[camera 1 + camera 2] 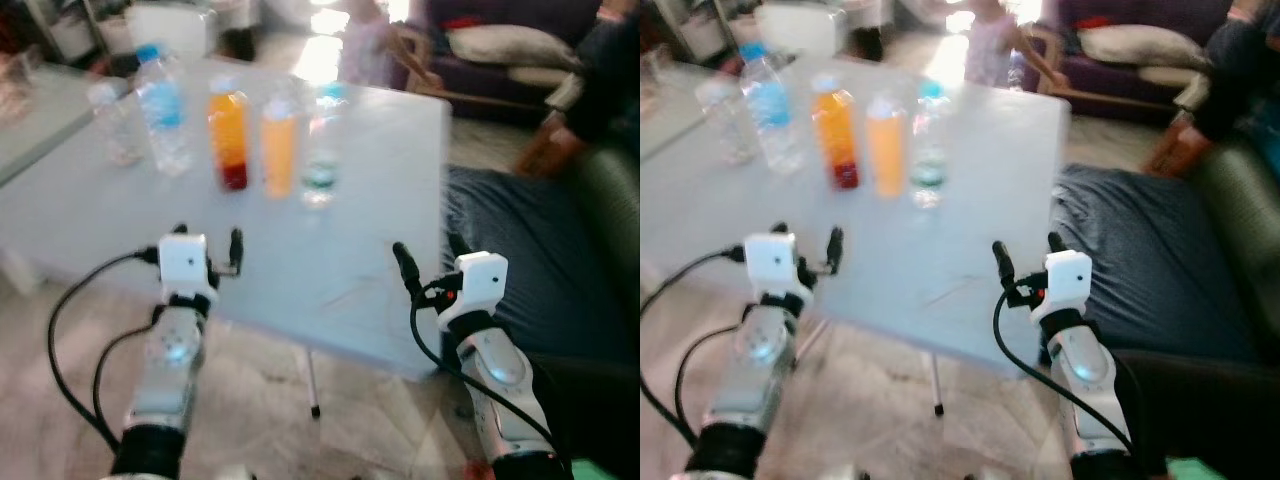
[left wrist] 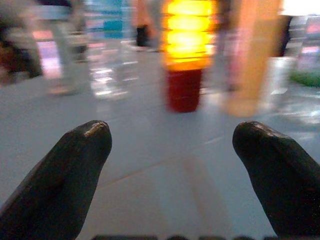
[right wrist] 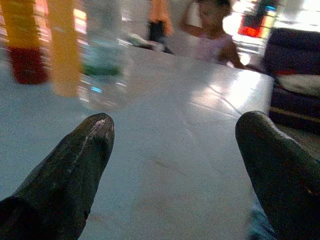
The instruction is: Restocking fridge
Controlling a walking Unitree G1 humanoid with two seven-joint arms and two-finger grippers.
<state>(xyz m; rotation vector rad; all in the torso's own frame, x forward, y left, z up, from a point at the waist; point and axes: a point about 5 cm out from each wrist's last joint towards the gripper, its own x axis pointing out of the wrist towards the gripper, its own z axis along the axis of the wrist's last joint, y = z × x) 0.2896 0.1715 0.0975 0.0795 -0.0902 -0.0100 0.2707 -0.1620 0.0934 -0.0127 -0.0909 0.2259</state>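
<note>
Bottles (image 1: 228, 140): 5 upright on white table (image 1: 360, 250), 2 orange.

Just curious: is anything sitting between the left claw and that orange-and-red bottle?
Nothing: bare table separates the open left gripper from the orange-and-red bottle, clearest in the left wrist view.

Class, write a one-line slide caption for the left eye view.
Both open grippers, left gripper and right gripper, hover over a white table holding five bottles.

White folding table (image 1: 360, 250), dark sofa (image 1: 540, 250), person (image 3: 215, 35)
</note>
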